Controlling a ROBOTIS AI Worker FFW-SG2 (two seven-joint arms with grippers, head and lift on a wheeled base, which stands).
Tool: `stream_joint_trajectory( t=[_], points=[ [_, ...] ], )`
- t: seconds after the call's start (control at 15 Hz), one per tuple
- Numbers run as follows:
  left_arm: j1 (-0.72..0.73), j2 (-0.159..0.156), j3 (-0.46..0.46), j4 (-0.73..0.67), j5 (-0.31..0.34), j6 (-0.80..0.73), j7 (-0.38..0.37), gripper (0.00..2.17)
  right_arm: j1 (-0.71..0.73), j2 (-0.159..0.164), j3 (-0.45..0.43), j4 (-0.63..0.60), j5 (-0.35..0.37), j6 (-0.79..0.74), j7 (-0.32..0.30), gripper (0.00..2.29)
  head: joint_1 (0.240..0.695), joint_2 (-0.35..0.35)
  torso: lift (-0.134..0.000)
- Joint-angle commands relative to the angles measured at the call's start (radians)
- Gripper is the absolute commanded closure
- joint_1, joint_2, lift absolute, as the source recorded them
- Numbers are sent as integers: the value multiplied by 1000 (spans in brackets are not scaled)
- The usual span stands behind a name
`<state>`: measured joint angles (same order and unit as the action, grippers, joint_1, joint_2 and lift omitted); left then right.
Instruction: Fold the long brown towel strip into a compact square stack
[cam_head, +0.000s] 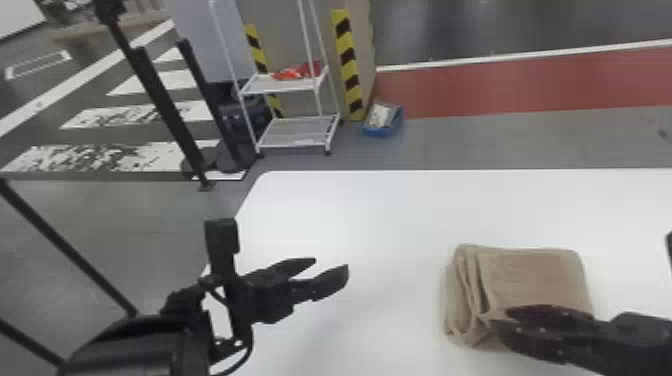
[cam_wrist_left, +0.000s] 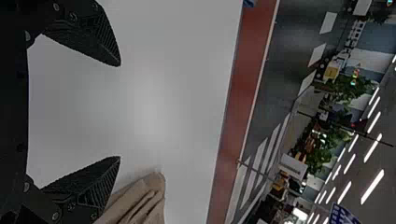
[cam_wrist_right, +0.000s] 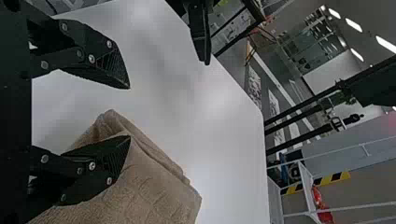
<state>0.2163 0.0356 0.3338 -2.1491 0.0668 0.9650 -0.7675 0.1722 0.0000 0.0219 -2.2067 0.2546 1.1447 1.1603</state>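
In the head view, your brown towel strip (cam_head: 537, 277) lies folded on the right of the white table (cam_head: 380, 215), your right gripper (cam_head: 502, 318) at its near side, your left gripper (cam_head: 331, 266) well apart. In the left wrist view, your left fingers gape, empty. In the right wrist view, your right fingers stand parted; the cloth looks light and floppy, so pinch all layers at the loose left folds.

1. towel (cam_head: 540, 280): on the counter (cam_head: 380, 210), toward the right.
2. left hand (cam_head: 331, 263): left of the towel.
3. right hand (cam_head: 502, 319): at the towel's near side.
4. rack (cam_head: 292, 146): on the floor (cam_head: 450, 145), behind the counter.
5. bin (cam_head: 381, 132): right of the rack.
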Motion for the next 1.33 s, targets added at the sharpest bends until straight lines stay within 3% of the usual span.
stream_joint_trajectory(
  t=[0.0,0.07,0.13,0.2,0.4,0.6,0.67,0.73,0.8,1.07,1.27],
  points=[
    [-61,1,-102,-5,-2,7,-13,208,32,1,-37,-38,75,36,13,1885,695,256,-124],
    [-98,0,-151,6,-15,7,-32,211,41,1,-43,-47,103,42,33,2047,695,227,-124],
    [-135,0,-217,48,-41,4,-49,211,58,1,-48,-53,134,57,58,2067,695,193,-124],
    [-169,-5,-272,95,-61,-5,-59,215,70,1,-50,-62,155,57,67,2145,695,105,-124],
    [-271,-19,-415,271,-67,-122,-78,215,84,1,-57,-71,203,63,78,2169,695,-11,-124],
    [-337,-38,-504,380,-88,-223,-58,495,72,1,-57,-57,224,63,73,2216,695,-104,-124],
    [-370,-38,-522,422,-111,-236,-50,1035,69,1,-57,-53,227,63,73,2216,695,-152,-124],
    [-396,-38,-529,463,-134,-245,-7,1905,69,1,-54,-51,229,63,73,2216,695,-167,-124],
    [-423,-38,-533,508,-160,-275,34,2145,69,1,-53,-48,229,70,73,2216,695,-173,-124],
    [-558,-38,-532,773,-220,-463,86,2145,70,1,-37,-44,233,76,75,2213,695,-143,-124],
    [-597,-38,-521,876,-286,-493,40,2145,38,1,-20,2,262,76,73,2216,695,-122,-124]
  ],
)
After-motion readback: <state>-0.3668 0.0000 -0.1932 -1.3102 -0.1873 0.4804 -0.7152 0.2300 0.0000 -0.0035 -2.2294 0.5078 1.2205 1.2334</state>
